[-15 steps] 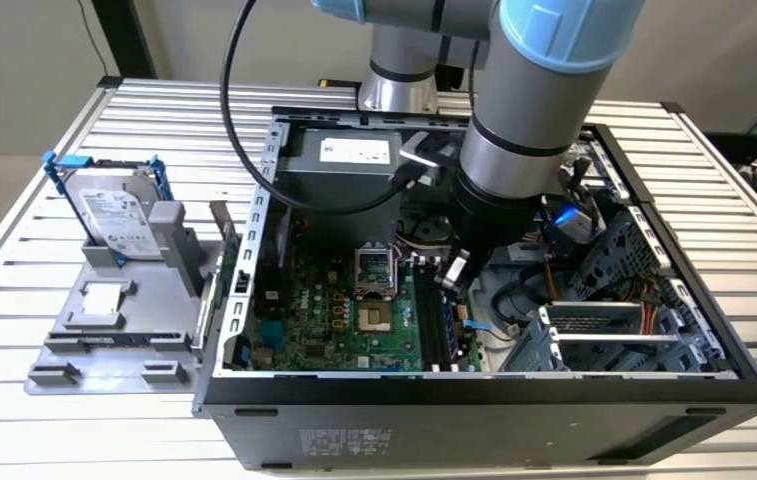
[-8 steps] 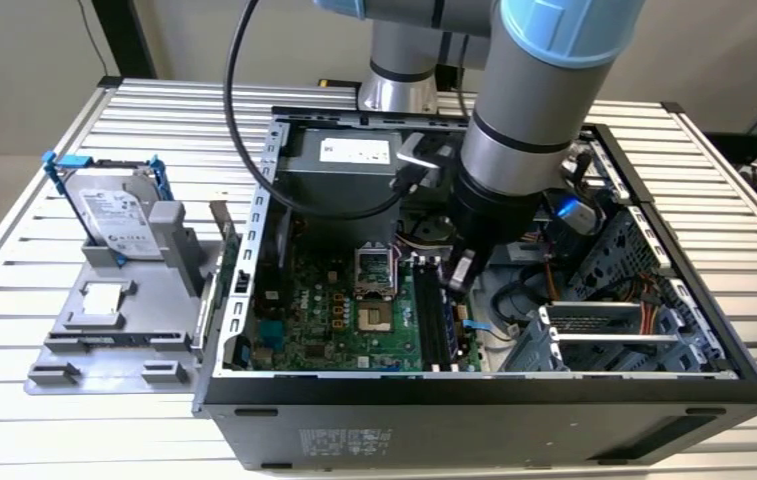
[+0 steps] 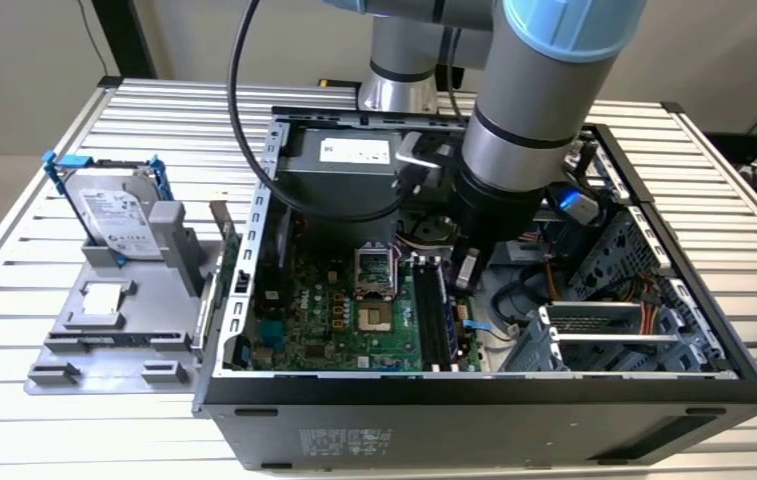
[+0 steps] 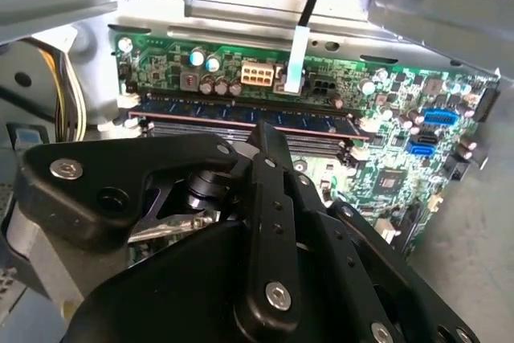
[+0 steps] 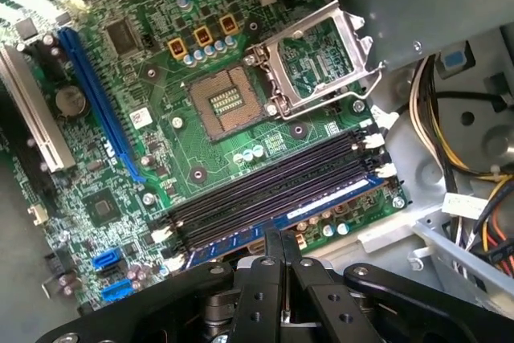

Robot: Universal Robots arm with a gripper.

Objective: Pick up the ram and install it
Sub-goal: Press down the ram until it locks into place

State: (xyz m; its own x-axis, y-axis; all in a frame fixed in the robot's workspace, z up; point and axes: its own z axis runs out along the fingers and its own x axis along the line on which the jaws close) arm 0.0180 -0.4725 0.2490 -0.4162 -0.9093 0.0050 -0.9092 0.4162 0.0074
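Inside the open black computer case (image 3: 485,400), the closed black gripper (image 5: 279,247) presses the long blue-green ram stick (image 5: 321,206); uneven pressure could leave one end unseated.

claw (image 5: 281,259) over ram (image 5: 321,205), black slots (image 5: 273,186)

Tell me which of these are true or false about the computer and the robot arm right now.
1. The ram stands in a slot on the motherboard. True.
2. The gripper is pressed against the ram's edge. True.
3. The hard drive sits inside the computer case. False: it stands in a holder outside the case, at the exterior view's left.
4. The processor socket is covered by a cooler. False: it lies open and bare.
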